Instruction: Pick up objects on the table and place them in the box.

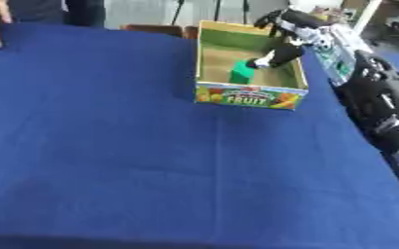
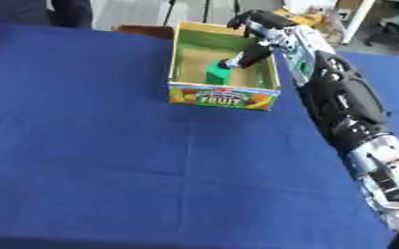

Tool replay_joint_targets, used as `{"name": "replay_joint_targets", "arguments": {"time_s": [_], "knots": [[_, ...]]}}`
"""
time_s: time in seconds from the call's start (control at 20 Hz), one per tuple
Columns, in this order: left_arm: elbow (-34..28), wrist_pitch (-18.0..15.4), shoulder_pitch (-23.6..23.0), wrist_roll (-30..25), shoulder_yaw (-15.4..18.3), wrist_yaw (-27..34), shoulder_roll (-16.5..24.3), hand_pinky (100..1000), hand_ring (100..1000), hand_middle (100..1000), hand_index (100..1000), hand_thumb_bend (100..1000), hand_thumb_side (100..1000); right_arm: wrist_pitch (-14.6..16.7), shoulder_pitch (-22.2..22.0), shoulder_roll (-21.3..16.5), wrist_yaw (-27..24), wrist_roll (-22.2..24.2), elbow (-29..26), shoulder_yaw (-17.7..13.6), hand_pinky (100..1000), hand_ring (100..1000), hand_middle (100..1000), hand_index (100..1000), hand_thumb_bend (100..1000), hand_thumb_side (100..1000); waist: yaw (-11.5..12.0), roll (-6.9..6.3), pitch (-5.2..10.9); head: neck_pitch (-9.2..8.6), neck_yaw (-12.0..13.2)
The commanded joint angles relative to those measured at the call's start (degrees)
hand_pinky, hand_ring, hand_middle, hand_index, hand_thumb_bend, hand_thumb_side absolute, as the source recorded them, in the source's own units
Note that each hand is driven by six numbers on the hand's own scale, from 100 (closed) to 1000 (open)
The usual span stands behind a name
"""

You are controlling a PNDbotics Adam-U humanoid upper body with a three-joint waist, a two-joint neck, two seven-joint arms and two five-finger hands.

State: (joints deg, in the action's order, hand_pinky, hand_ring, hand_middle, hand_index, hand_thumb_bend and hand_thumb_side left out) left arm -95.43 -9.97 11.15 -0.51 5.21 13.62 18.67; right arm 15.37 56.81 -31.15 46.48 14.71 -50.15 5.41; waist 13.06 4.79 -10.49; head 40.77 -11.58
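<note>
Left eye view: my right hand (image 1: 275, 56) reaches from the right into the box (image 1: 208, 63), at the far middle of the blue table (image 1: 109, 146). Its fingers point left, nearly level, with only the thumb tip at the green block (image 1: 241, 72) on the box floor; I cannot tell if they grip it or have let go. Left hand not seen.

Right eye view: same block (image 2: 216, 74), at the thumb tip. I judge it light, rigid, flat-sided; best pinched across opposite faces.
</note>
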Motion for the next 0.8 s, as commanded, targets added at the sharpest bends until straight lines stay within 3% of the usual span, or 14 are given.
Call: {"name": "replay_joint_targets", "arguments": {"time_s": [0.05, 0.45, 0.6, 0.8], "knots": [[-0.8, -0.2, 0.0, 0.4, 0.8, -0.1, 0.8, 649, 834, 710, 775, 664, 686, 0.0, -0.6, -4.9, -4.9, -1.8, -7.3, 0.3, 582, 681, 777, 898, 476, 463, -0.9, -0.58, 1.41, -0.33, 0.9], [-0.7, -0.3, -0.8, 1.6, 1.7, -0.4, 0.6, 649, 834, 710, 775, 657, 685, -3.0, -12.6, -12.2, -23.4, -5.6, -25.4, -1.2, 505, 585, 706, 883, 387, 467, -4.9, -1.65, 1.66, -0.82, 3.6], [-0.7, -0.3, -0.9, 1.8, 1.9, -0.3, 0.3, 649, 834, 710, 774, 652, 686, -4.4, -19.2, -12.3, -31.4, -8.7, -31.0, -3.0, 481, 556, 684, 883, 368, 467, -6.6, -2.44, 1.40, -1.05, 4.3], [-0.7, -0.2, -1.1, 2.1, 2.1, -0.3, 0.1, 648, 835, 710, 775, 649, 687, -5.7, -26.4, -11.2, -38.4, -12.7, -36.9, -5.5, 463, 538, 673, 885, 331, 469, -8.0, -3.30, 0.88, -1.06, 5.4]]}}
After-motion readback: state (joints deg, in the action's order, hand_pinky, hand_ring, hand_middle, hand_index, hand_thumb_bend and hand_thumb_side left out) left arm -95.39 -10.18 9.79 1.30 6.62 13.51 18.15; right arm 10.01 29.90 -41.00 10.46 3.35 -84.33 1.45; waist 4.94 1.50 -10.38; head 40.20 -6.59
